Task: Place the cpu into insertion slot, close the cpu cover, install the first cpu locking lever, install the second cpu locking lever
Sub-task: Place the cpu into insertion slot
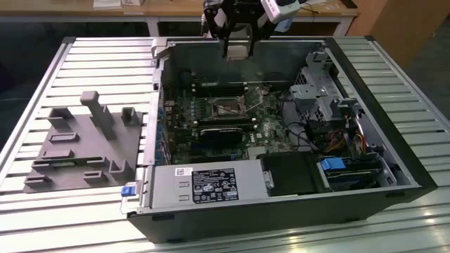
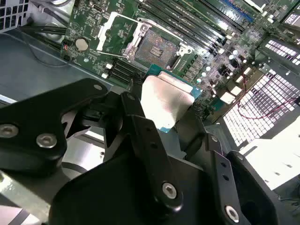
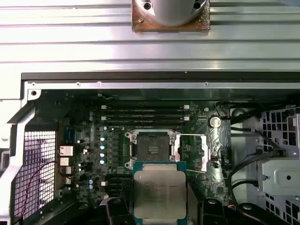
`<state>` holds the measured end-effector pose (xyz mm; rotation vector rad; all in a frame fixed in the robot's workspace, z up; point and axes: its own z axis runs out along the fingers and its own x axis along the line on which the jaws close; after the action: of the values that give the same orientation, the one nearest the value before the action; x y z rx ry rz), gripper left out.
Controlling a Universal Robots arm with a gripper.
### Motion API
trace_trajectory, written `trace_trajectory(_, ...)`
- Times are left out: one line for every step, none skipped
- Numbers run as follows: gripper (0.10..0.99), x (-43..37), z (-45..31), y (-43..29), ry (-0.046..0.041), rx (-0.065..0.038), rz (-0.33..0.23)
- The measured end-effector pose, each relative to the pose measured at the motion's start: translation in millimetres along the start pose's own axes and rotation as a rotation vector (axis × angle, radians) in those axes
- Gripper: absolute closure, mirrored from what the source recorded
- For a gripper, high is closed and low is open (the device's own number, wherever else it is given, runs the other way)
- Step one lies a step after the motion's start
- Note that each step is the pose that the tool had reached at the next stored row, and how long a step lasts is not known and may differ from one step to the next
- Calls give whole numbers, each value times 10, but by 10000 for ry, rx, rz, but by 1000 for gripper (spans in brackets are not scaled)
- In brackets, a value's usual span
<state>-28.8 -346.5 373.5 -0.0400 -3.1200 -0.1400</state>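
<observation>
So, step 1 is in hand: the cpu isn't seated yet. Going across the exterior view from its left, a grey fixture block point(image 1: 81, 145) sits on the slatted table point(image 1: 105, 58), well apart from the work. Next comes the open pc case point(image 1: 158, 137), w/ the green board point(image 1: 211, 129) on its floor. At the upper middle of that frame the arm hangs above the case's far wall, wrist approx vertical, gripper point(image 1: 237, 50) pointing straight down. Its fingers point(image 2: 140, 126) pinch the cpu point(image 2: 166, 98) by two opposite edges, metal top toward both wrist cams, chip flat. The insertion slot point(image 3: 152, 149) lies bare at mid board, below the chip and, judging by the exterior view, not yet under it. The cpu cover point(image 3: 213, 150) is swung back just beside the slot, so nothing blocks the way in. At the exterior view's right stand the drive cage point(image 1: 320, 97) and loose cables point(image 1: 351, 139), clear of the gripper. My read is that seating calls for the chip centred over the slot, edges square to the rim, kept level, then lowered gently w/ no sliding across the contacts. Can't tell corner orientation from these pics.
</observation>
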Motion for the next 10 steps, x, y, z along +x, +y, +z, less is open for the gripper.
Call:
trace_trajectory(549,0,0,0,0,0,0)
trace_trajectory(549,0,0,0,0,0,0)
trace_trajectory(549,0,0,0,0,0,0)
trace_trajectory(549,0,0,0,0,0,-1)
trace_trajectory(549,0,0,0,0,0,0)
trace_trajectory(549,0,0,0,0,0,0)
trace_trajectory(549,0,0,0,0,0,0)
trace_trajectory(549,0,0,0,0,0,0)
trace_trajectory(549,0,0,0,0,-1,-1)
trace_trajectory(549,0,0,0,0,0,-1)
